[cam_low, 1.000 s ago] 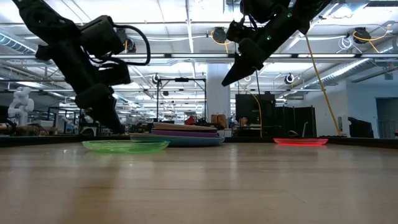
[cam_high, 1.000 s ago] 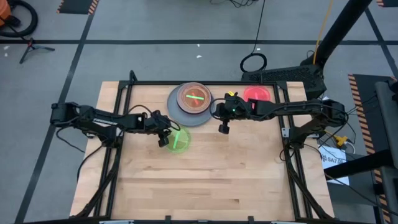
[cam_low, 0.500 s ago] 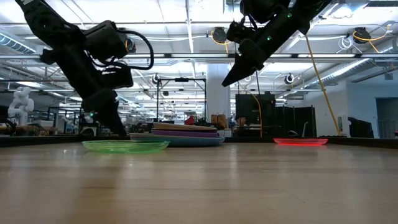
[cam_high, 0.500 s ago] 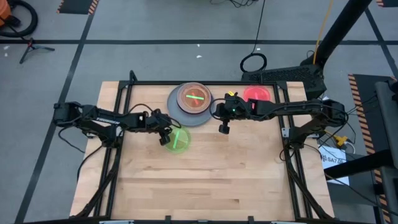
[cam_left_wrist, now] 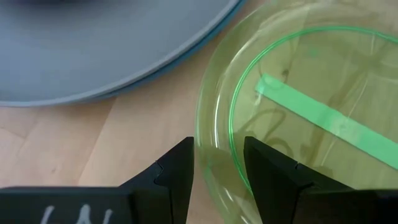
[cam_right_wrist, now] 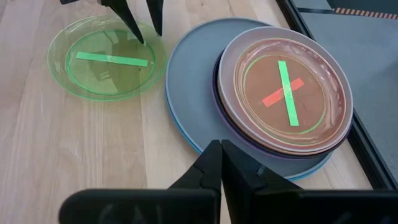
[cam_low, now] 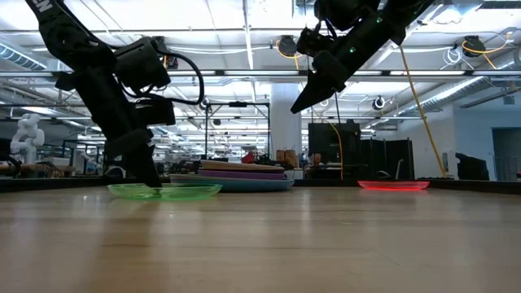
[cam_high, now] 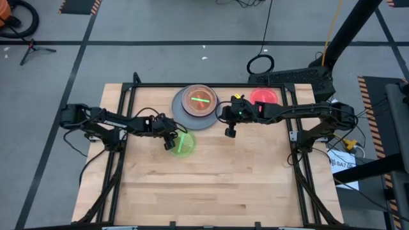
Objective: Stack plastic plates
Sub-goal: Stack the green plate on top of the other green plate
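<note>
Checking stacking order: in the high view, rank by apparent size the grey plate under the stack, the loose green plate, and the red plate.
1. Grey plate, clearly largest.
2. Red plate and green plate look about alike; the arms partly cover both, so I won't rank them.
</note>
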Controlling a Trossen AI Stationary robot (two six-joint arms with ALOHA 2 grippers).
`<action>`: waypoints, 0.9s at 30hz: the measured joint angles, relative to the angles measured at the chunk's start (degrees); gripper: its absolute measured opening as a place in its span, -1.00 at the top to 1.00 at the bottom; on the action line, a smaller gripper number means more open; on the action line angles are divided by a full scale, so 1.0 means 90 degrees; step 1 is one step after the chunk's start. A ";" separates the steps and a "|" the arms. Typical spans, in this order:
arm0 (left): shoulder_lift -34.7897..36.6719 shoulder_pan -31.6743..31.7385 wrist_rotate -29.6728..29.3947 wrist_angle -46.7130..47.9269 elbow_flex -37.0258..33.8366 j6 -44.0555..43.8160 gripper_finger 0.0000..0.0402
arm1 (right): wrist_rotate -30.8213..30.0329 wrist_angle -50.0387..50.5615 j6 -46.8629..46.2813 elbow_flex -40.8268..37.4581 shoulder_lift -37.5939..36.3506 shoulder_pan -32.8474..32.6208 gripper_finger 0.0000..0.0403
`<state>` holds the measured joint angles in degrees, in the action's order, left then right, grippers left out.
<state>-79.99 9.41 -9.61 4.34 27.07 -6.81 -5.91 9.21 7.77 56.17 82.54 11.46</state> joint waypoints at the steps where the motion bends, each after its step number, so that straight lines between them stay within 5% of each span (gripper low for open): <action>1: 0.0000 0.0000 0.0000 0.0005 0.0000 -0.0002 0.27 | 0.0000 0.0002 0.0000 0.0002 0.0000 0.0000 1.00; 11: 0.0000 0.0000 0.0000 0.0013 0.0000 -0.0032 0.28 | 0.0000 0.0002 0.0000 0.0001 0.0000 0.0000 1.00; 27: 0.0009 0.0000 0.0000 0.0051 0.0000 -0.0119 0.76 | 0.0000 0.0002 -0.0002 0.0002 0.0000 0.0002 1.00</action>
<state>-79.90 9.41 -9.61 4.80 27.07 -7.88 -5.91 9.23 7.75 56.18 82.54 11.49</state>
